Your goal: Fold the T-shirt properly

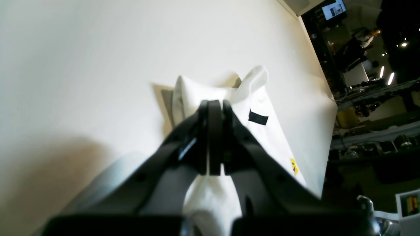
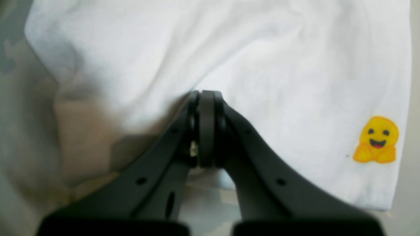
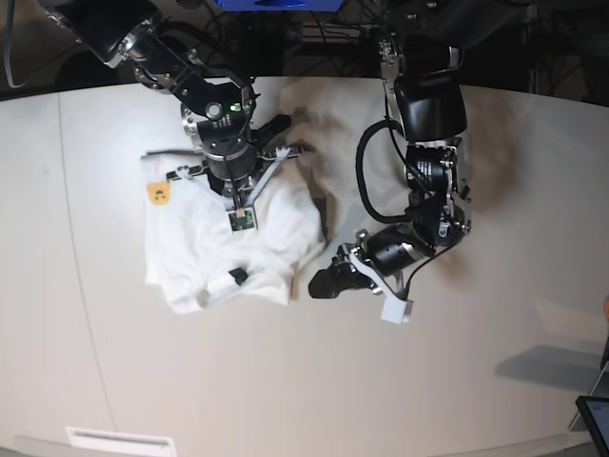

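Observation:
The white T-shirt (image 3: 200, 243) lies bunched on the table, plain side up. A small yellow-orange smiley patch (image 3: 157, 193) is at its left edge and a black tag (image 3: 236, 276) near its front edge. My right gripper (image 3: 242, 217) is over the shirt's middle; in the right wrist view it (image 2: 206, 95) is shut above the cloth, with the patch (image 2: 376, 140) to the right. My left gripper (image 3: 316, 285) is at the shirt's right front corner; in the left wrist view it (image 1: 215, 105) is shut, with the shirt lying beyond the fingers.
The pale table (image 3: 457, 381) stretches right and forward of the shirt. Its edge (image 1: 328, 108) runs along the right of the left wrist view, with dark equipment beyond. A tablet corner (image 3: 596, 419) shows at the base view's bottom right.

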Robot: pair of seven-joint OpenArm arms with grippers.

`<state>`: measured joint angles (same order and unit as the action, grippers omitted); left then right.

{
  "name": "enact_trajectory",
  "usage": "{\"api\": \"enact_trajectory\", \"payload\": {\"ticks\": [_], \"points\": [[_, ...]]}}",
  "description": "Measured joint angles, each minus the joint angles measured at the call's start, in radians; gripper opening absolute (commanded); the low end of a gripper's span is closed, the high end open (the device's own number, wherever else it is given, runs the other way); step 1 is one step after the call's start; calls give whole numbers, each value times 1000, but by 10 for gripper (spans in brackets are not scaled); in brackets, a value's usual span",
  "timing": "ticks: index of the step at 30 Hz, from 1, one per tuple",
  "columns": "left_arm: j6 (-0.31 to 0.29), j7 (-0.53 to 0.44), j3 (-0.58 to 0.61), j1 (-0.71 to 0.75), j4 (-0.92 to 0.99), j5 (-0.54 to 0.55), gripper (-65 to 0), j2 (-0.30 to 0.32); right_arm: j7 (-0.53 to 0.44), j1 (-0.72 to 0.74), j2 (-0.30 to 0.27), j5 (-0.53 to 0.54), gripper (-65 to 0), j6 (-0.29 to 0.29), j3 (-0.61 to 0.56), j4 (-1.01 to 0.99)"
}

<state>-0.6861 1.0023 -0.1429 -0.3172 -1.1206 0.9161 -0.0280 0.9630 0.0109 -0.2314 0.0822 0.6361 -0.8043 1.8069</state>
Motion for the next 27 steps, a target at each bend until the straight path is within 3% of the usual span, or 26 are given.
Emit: {"api": "enact_trajectory", "payload": {"ticks": [13,15,19,20,22,27], "points": [[0,-1,-1,-132,97,22,-635,-19,0,1,0,0,-647,0,0,2],[0,-3,7,-111,95,83,-566,-25,1,2,0,0,-647,0,0,2],[0,6,6,-35,96,202,-326,-7,2,2,0,0,-647,0,0,2],[31,3,5,-15,96,243,-287,8,3,2,0,0,-647,0,-1,2],[69,-6,0,6,96,298,-274,36,4,1,0,0,-647,0,-1,2],[69,-9,2,21,95,377,-272,74,4,0,0,0,-647,0,-1,2]]}}
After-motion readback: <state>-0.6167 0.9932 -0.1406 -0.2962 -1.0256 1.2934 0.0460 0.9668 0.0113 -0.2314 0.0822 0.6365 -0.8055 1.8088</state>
